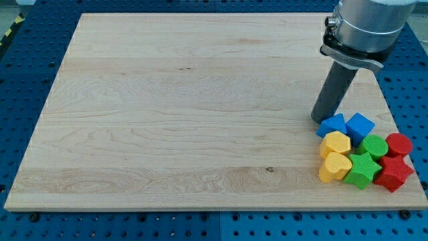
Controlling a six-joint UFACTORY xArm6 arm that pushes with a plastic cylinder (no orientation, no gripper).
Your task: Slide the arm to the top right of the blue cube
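A pale wooden board (187, 107) fills the view, lying on a blue perforated table (13, 134) that shows around its edges. All the action is packed into the board's bottom right corner, so let's take it from the view's bottom upward.

Nearest the bottom edge, three blocks sit in a row: a yellow heart (334, 167) on the left, a green star (362, 170) in the middle, a red star (393, 174) on the right, each touching its neighbour. Just behind them comes a second row: a yellow block (335, 143) with rounded corners, a green round block (375, 145), and a red round block (399, 144), again pressed close together.

Further up, two blue pieces cap the cluster. The one on the left is a blue angular block (332, 125), its exact shape hard to call. Right beside it, touching, is the blue cube (360, 126), sitting near the board's right edge.

And here is my tip (320, 120): the dark rod comes down from the grey arm housing (364, 27) at the view's top right, and its lower end sits on the board just at the top left of the blue angular block, seemingly touching it. That puts my tip to the left of the blue cube, with the other blue piece between them. There is no claw on this arm, only the rod, so nothing is pinched or spread.
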